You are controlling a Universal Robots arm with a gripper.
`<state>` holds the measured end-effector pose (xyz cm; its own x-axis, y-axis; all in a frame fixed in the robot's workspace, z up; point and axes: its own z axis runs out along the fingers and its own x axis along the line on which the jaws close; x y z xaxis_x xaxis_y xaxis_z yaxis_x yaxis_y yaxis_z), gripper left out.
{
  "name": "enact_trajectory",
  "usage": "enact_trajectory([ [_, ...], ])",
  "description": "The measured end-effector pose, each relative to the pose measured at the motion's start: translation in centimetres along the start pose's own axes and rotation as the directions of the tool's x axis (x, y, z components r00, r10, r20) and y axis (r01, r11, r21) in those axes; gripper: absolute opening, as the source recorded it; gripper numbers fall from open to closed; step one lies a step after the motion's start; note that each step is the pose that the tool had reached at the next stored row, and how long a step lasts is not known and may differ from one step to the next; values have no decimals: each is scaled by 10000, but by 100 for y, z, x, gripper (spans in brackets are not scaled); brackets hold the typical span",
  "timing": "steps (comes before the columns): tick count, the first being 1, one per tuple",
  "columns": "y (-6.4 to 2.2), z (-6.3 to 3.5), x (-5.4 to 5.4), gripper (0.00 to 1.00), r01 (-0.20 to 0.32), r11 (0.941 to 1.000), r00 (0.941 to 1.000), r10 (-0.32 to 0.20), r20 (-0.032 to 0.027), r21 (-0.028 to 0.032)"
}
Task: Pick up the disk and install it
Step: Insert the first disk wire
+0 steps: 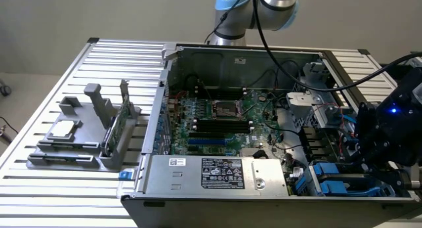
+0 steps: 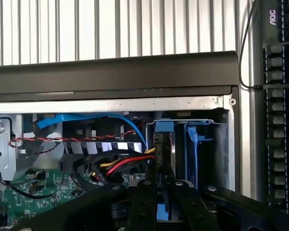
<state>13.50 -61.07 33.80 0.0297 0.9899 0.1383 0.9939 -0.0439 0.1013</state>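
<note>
End effector [image 2: 163,195] grips the disk [image 2: 164,127] beside red-yellow cables [image 2: 121,166].

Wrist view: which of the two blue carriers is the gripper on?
The disk beside the red and yellow cables; the gripper clamps its blue frame. The other carrier stands clear.

Cables [image 2: 120,166] nr disk [image 2: 164,127]; bay [image 2: 221,149] narrow

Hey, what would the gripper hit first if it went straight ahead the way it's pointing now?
The disk itself: the gripper looks shut on its blue carrier, pointing into the drive bay. Going on would likely press the disk deeper in; depth is unclear.
</note>
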Motion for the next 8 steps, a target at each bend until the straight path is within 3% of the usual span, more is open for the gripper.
enact_trajectory([
  [8,-21,5,-2,16,14,9999,10000,-14,-5,-114],
])
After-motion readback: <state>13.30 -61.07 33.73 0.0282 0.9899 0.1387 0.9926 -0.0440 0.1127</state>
